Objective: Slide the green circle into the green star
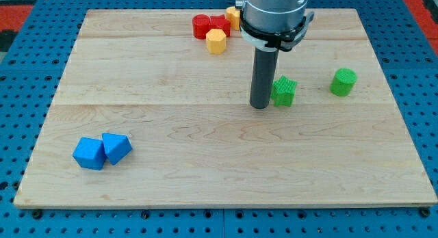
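Observation:
The green circle [343, 82] stands on the wooden board toward the view's right. The green star [284, 91] lies to its left, with a gap of bare board between them. My tip [260, 105] rests on the board just left of the green star, very close to it or touching it; I cannot tell which. The rod rises from there to the arm's grey body at the view's top.
A red circle [200, 26], another red block [220, 24], a yellow hexagon [216, 41] and a second yellow block [233, 17] cluster at the view's top centre. Two blue blocks [89, 153] [117, 148] touch at the lower left. The board's edge [219, 205] runs along the bottom.

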### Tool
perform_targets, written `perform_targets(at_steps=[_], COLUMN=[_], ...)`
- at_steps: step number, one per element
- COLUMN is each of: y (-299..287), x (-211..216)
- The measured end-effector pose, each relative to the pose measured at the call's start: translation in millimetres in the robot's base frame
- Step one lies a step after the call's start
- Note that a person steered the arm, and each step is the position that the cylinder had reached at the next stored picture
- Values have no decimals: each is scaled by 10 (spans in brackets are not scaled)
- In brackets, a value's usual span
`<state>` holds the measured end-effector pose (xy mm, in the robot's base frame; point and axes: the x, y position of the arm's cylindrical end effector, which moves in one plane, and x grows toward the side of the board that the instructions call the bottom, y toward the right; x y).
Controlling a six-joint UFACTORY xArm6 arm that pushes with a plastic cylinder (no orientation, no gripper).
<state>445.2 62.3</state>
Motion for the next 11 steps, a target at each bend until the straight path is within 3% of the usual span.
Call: perform_targets(at_steps=[4,6,7,8,9,10,11], y=[233,1797,2003,1701,918,-307,-1338], x=[359,379,-103,-570,-395,-341,34])
